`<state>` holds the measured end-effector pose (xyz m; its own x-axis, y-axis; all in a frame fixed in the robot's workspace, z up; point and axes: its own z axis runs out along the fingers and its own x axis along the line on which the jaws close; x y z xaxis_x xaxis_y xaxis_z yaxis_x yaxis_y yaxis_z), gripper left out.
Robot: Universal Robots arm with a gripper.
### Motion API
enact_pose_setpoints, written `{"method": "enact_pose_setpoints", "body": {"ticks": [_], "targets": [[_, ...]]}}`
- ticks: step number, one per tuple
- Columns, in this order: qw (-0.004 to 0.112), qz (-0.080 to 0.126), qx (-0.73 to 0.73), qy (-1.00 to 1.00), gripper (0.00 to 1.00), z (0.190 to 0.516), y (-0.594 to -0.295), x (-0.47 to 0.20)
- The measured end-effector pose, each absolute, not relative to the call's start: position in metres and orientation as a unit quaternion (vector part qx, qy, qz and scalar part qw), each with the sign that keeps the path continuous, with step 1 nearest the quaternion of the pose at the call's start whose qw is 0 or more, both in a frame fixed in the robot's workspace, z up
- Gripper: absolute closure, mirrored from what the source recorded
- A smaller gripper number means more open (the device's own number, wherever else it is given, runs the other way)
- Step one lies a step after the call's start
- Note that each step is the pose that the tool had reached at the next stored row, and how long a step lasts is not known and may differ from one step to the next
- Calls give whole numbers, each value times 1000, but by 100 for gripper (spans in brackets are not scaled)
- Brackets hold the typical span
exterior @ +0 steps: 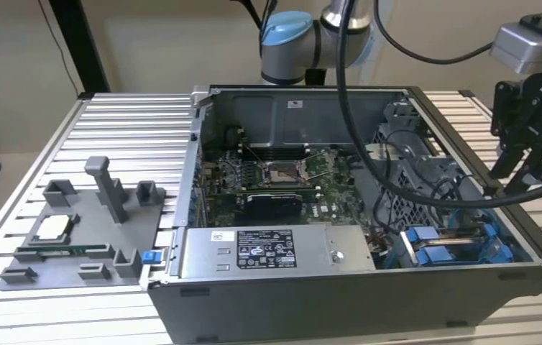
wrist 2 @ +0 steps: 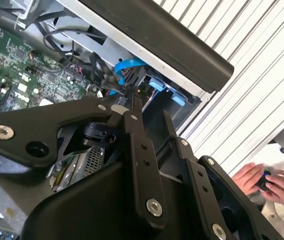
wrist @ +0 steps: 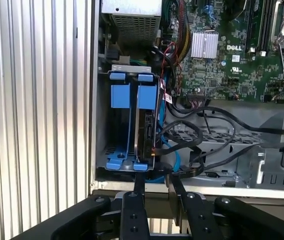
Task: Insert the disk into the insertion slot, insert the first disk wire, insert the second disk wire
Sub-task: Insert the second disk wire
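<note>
We saw one disk [wrist: 145, 125] standing on edge in the insertion slot [wrist: 105, 125], its carrier one of two blue frames side by side there. In the exterior view the slot lay at about four o'clock within the one open PC case [exterior: 348, 302], with one grey power-supply box [exterior: 262, 251] at the slot's nine o'clock. One blue cable [wrist: 175, 157] and several black wires looped just beside the disk's end; we could not tell whether any was plugged in. The gripper [wrist: 157, 182] hovered just outside the case wall nearest the slot, its two fingers [wrist: 134, 210] apart with nothing between them. In the exterior view it hung at three o'clock from the case. The case stood on one ribbed desk [exterior: 127, 122], with one grey tray [exterior: 89, 237] at the case's nine o'clock. A person's two hands [wrist 2: 262, 182] held a small dark object beyond the desk edge.
</note>
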<state>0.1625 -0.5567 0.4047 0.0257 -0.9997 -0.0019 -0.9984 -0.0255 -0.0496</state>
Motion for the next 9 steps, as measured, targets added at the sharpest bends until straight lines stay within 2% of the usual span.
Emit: {"method": "enact_pose_setpoints", "body": {"ticks": [3,9], "targets": [[10,-9,-716,698,0,403,-557,169],[5,-1,-716,698,0,399,-556,178]]}}
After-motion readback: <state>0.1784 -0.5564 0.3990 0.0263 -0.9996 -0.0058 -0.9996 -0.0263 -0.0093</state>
